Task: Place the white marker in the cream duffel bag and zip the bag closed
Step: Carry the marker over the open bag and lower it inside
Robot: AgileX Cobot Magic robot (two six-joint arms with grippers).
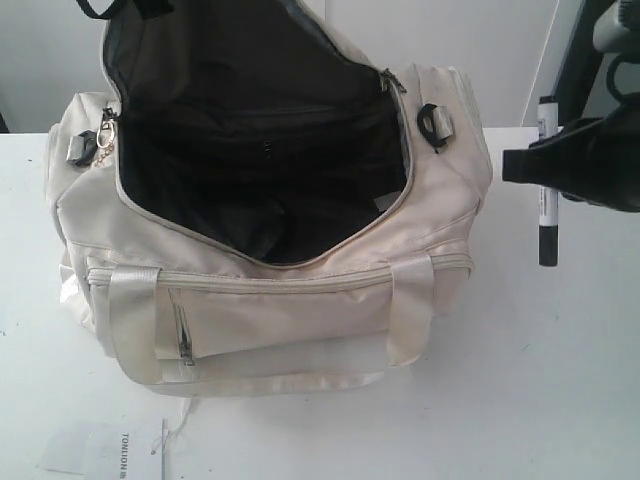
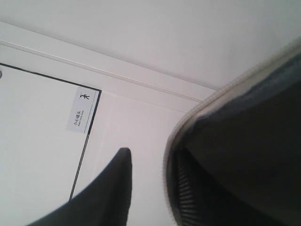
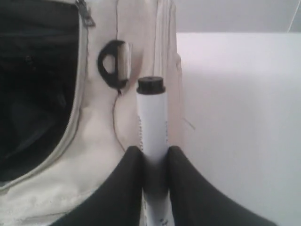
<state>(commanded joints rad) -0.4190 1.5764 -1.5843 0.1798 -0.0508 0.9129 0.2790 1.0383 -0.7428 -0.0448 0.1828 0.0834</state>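
Observation:
The cream duffel bag (image 1: 300, 320) lies in the middle of the white table with its top unzipped and the dark lining showing. Its flap (image 2: 244, 132) stands raised at the back. My left gripper (image 2: 150, 160) is up at the flap's edge with its jaws apart; the flap leans on one ribbed finger (image 2: 188, 193), and the other finger (image 2: 117, 188) is clear of it. To the right of the bag, my right gripper (image 1: 545, 160) is shut on the white marker (image 1: 548, 215), gripping mid-barrel. The marker (image 3: 151, 113) hangs beside the bag's (image 3: 94, 141) right end, outside the opening.
A black strap ring (image 1: 430, 122) sits on the bag's right end, and a zipper pull with a small chain (image 1: 105, 130) on the left end. A paper tag (image 1: 110, 450) lies on the table (image 1: 560, 380) in front. A wall sign (image 2: 82, 110) shows behind the left gripper.

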